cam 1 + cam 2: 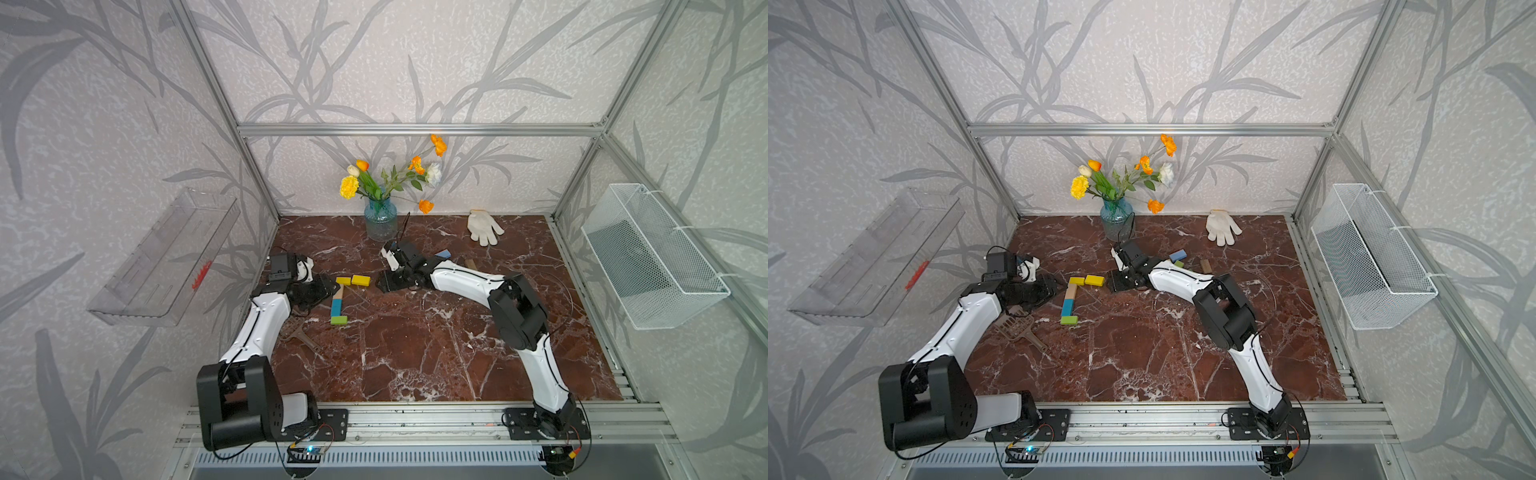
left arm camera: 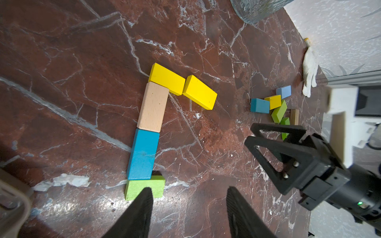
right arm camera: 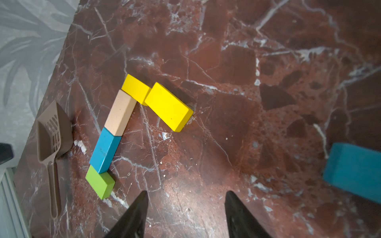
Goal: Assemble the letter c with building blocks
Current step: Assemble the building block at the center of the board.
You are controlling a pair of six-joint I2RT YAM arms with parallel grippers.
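A run of building blocks lies left of centre in both top views: green (image 1: 338,320), blue (image 1: 336,306), tan (image 1: 338,293), then a yellow one (image 1: 343,281) turning the corner. A second yellow block (image 1: 360,280) lies slightly askew beside it, a small gap showing in the left wrist view (image 2: 199,92). These form the top, the back and the start of the bottom of the letter c. My right gripper (image 3: 186,192) stands open and empty just right of that block. My left gripper (image 2: 189,188) is open beside the green block (image 2: 136,186), holding nothing. Loose blocks, among them a teal one (image 2: 260,105), lie behind the right arm.
A glass vase of flowers (image 1: 380,222) stands at the back centre, with a white glove (image 1: 484,227) to its right. A brown plastic scoop (image 1: 1017,328) lies under the left arm. A wire basket (image 1: 652,257) and a clear tray (image 1: 166,257) hang on the side walls.
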